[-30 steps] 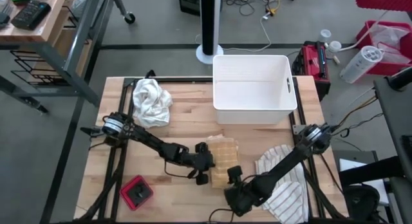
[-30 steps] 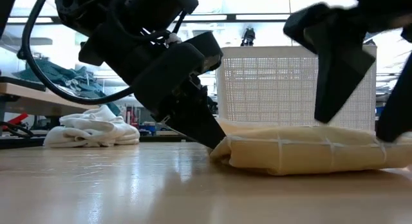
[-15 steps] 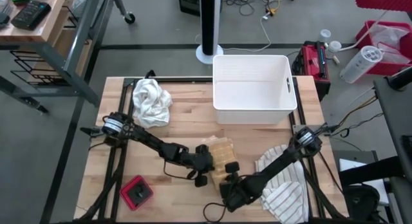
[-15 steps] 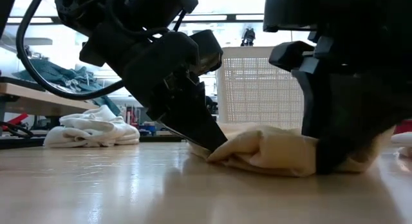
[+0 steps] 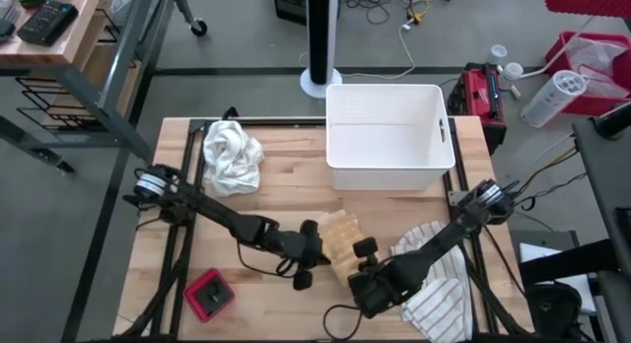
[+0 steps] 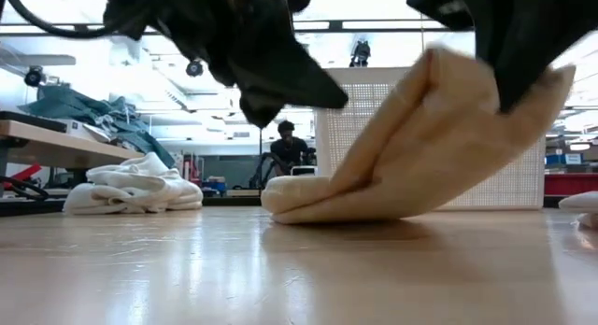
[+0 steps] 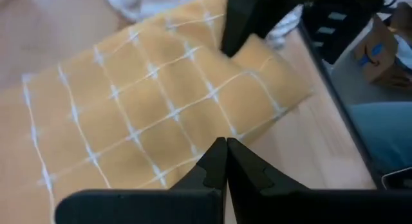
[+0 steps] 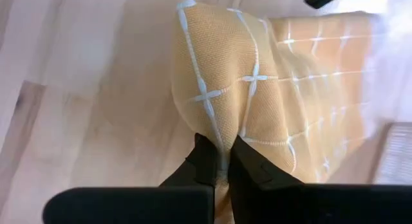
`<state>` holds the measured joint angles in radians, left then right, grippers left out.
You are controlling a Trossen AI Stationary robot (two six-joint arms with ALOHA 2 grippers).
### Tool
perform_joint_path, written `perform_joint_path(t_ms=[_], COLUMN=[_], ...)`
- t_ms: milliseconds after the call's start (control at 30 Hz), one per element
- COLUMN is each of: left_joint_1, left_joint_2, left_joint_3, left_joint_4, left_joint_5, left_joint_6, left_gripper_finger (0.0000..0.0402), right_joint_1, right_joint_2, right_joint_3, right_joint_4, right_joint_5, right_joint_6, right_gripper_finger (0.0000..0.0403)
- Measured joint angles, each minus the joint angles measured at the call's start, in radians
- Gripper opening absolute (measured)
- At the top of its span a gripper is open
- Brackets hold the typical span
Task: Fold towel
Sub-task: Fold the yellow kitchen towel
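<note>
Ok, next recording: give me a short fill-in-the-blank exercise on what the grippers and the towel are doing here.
1. The right gripper is shut on the ____ checked towel.
2. In the low view, the towel's held end is ____ off the wooden table.
3. The left gripper is ____, holding nothing.

Missing: yellow; lifted; shut

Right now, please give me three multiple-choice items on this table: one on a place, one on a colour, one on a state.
1. Where is the white bin?
A. at the table's far edge
B. on the floor
C. on the red box

2. What colour is the checked towel?
A. green
B. yellow
C. black

3. What is the right gripper doing?
A. hanging open
B. resting in the bin
C. pinching the towel's edge

Answers: 1 A, the high view shows it there. 2 B, yellow with pale lines. 3 C, the right wrist view shows its fingers shut on the cloth.
</note>
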<state>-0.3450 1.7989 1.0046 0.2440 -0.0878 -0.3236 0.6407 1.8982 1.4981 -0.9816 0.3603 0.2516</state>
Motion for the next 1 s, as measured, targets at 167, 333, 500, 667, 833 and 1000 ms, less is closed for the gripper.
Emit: perform_joint_path(t_ms=[167, 333, 500, 667, 833, 1000], left_joint_1=[0.023, 0.062, 0.061, 0.062, 0.063, 0.063], left_joint_2=[-0.034, 0.040, 0.124, 0.164, 0.164, 0.171], left_joint_3=[0.003, -0.001, -0.003, -0.002, 0.017, 0.066], left_joint_4=[-0.002, -0.007, 0.001, 0.019, 0.028, -0.034], left_joint_5=[-0.162, -0.145, -0.125, -0.096, -0.054, -0.025], left_joint_6=[0.068, 0.055, 0.009, -0.014, -0.013, -0.010], left_gripper_finger=[0.0000, 0.0000, 0.0000, 0.0000, 0.0000, 0.0000], right_joint_1=[0.013, 0.018, 0.024, 0.020, -0.003, -0.041], right_joint_2=[0.003, 0.002, 0.002, 0.002, 0.002, 0.002], right_joint_3=[0.022, 0.051, 0.091, 0.121, 0.134, 0.134], right_joint_4=[-0.050, -0.115, -0.183, -0.194, -0.192, -0.193], right_joint_5=[-0.002, -0.001, 0.006, 0.005, -0.004, -0.024], right_joint_6=[-0.084, -0.096, -0.128, -0.167, -0.191, -0.216], right_gripper_finger=[0.0008, 0.0008, 0.0008, 0.0008, 0.0008, 0.0008])
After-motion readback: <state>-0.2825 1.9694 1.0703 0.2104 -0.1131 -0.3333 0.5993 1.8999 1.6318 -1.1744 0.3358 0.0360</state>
